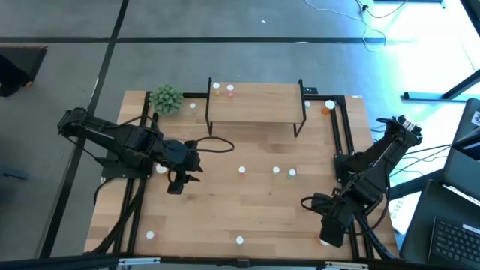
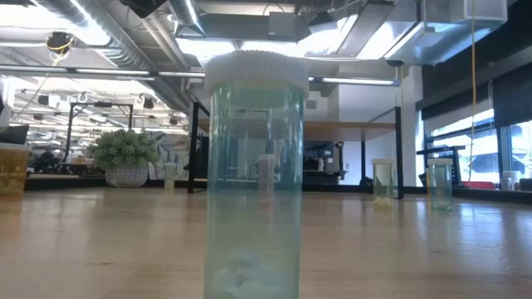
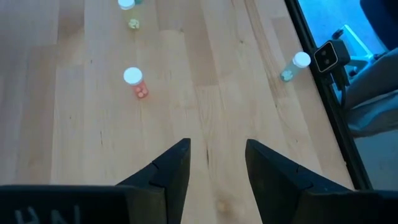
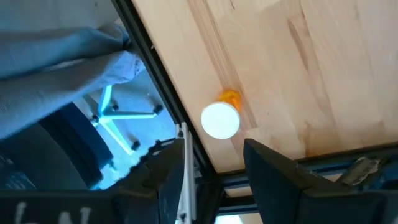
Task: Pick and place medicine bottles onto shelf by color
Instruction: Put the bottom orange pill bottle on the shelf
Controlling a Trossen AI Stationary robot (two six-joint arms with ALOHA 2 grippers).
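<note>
The shelf (image 1: 255, 103), a light-wood board on black legs, stands at the table's far middle with two small bottles (image 1: 223, 89) on its far left corner. Three pale-capped bottles (image 1: 276, 171) stand mid-table; others (image 1: 330, 106) sit near the near edge (image 1: 239, 241) and beside the shelf. My left gripper (image 1: 177, 187) (image 3: 216, 162) is open over bare wood left of centre; a red bottle (image 3: 134, 81) stands ahead of it. My right gripper (image 4: 214, 171) is open at the table's near right corner, just short of an orange white-capped bottle (image 4: 222, 117) at the table's edge.
A green spiky plant ball (image 1: 166, 98) sits at the shelf's left end. A black frame rail (image 1: 343, 135) runs along the table's right side, and cables (image 1: 217, 145) loop near the left arm. In the low view a greenish bottle (image 2: 253, 166) stands right before the camera.
</note>
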